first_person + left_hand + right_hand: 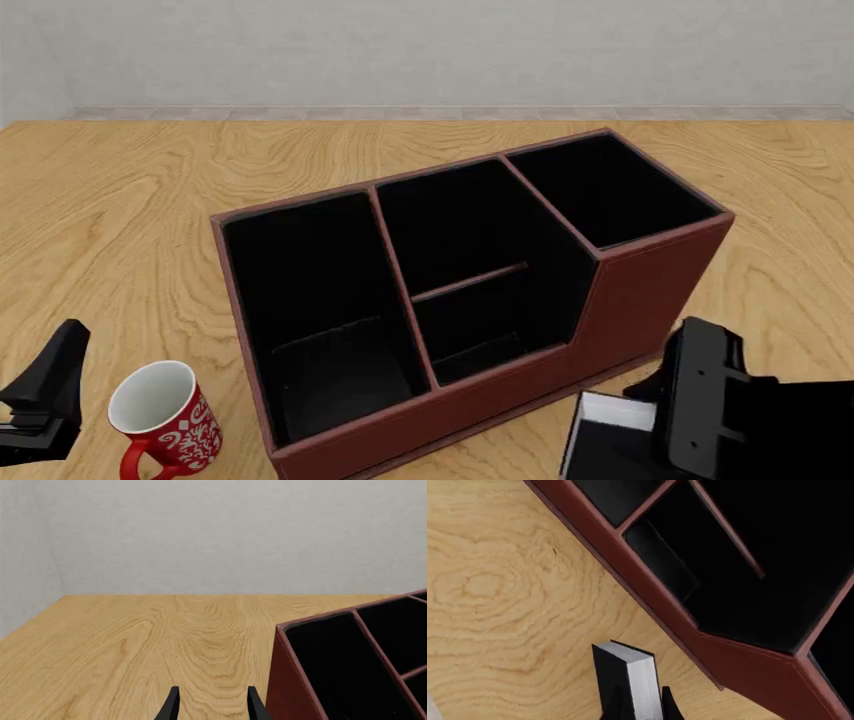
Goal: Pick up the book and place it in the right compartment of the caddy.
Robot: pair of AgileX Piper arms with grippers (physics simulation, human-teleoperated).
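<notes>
Your right gripper (639, 702) pinches the thick black white-paged book (627, 677) just before the red-brown leather-look caddy (641, 290), below its right compartment (607, 190). Your left gripper (211, 705) spreads empty. No writing is legible.

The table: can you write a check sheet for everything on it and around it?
Surface: wooden table, bare wood around the things.
Job's things: book held on edge above the table, by the caddy; right compartment has nothing in it.
Clutter: red-and-white mug standing left of the caddy.
Grippers: right gripper shut on the book; left gripper open, holding nothing, beside the caddy.
Cables: nothing seen.
Surroundings: plain grey wall behind the table.
</notes>
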